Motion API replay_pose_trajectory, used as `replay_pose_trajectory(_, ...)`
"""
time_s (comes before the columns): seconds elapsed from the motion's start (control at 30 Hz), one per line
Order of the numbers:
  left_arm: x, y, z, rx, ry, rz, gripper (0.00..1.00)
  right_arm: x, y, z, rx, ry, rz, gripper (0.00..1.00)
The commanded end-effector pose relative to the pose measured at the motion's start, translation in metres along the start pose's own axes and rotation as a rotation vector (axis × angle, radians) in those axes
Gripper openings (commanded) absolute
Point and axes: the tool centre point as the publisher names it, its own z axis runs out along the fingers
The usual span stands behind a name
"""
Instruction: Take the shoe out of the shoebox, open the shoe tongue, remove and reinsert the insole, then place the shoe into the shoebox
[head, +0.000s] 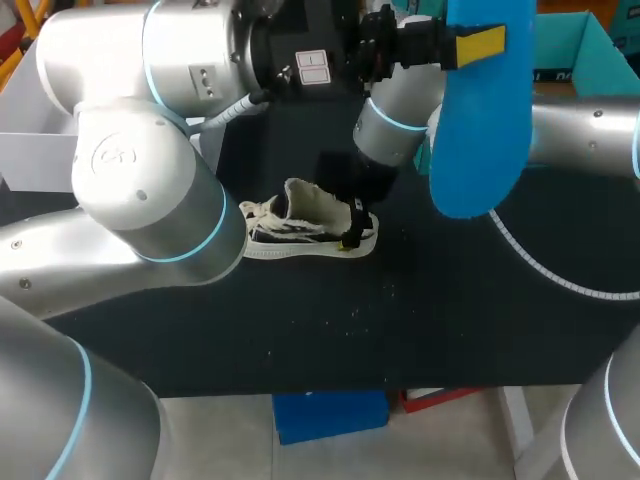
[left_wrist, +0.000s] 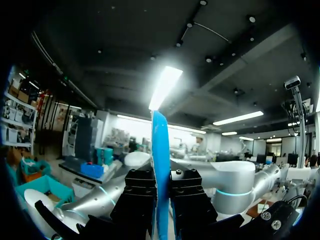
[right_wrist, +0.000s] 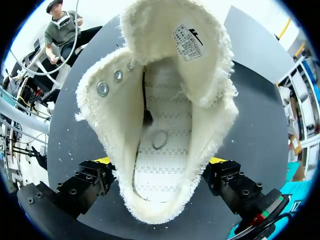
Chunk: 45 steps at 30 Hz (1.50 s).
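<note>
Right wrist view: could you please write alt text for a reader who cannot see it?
A cream canvas shoe fills the view, its tongue folded open and its stitched inner floor bare. The right tool grips its heel end, one yellow-tipped finger on each side, above a dark table.

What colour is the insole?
Blue; the insole shows best in the head view.

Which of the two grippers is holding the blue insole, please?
The left gripper, raised above the table, jaws shut on the blue insole; the right gripper instead clamps the white shoe on the table.
</note>
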Motion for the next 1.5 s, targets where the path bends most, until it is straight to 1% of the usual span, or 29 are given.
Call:
replay_pose_trajectory(0.03, 0.0, 0.001, 0.003, 0.004, -0.005, 0.001, 0.0, 0.008, -0.012, 0.001, -0.214, -0.028, 0.019, 1.0)
replay_pose_trajectory(0.37, 0.0, 0.001, 0.003, 0.004, -0.005, 0.001, 0.0, 0.007, -0.025, 0.005, -0.291, -0.062, 0.057, 1.0)
replay_pose_trajectory(0.83, 0.0, 0.001, 0.003, 0.004, -0.005, 0.001, 0.0, 0.006, -0.034, 0.013, -0.423, -0.117, 0.129, 1.0)
replay_pose_trajectory(1.0, 0.0, 0.001, 0.003, 0.004, -0.005, 0.001, 0.0, 0.006, -0.039, 0.018, -0.468, -0.12, 0.152, 1.0)
replay_pose_trajectory(1.2, 0.0, 0.001, 0.003, 0.004, -0.005, 0.001, 0.0, 0.006, -0.045, 0.023, -0.542, -0.12, 0.182, 1.0)
replay_pose_trajectory(1.27, 0.0, 0.001, 0.003, 0.004, -0.005, 0.001, 0.0, 0.006, -0.045, 0.024, -0.547, -0.12, 0.184, 1.0)
replay_pose_trajectory(1.33, 0.0, 0.001, 0.003, 0.004, -0.005, 0.001, 0.0, 0.005, -0.045, 0.026, -0.576, -0.115, 0.189, 1.0)
replay_pose_trajectory(1.5, 0.0, 0.001, 0.003, 0.004, -0.005, 0.001, 0.0, 0.004, -0.044, 0.029, -0.597, -0.101, 0.191, 1.0)
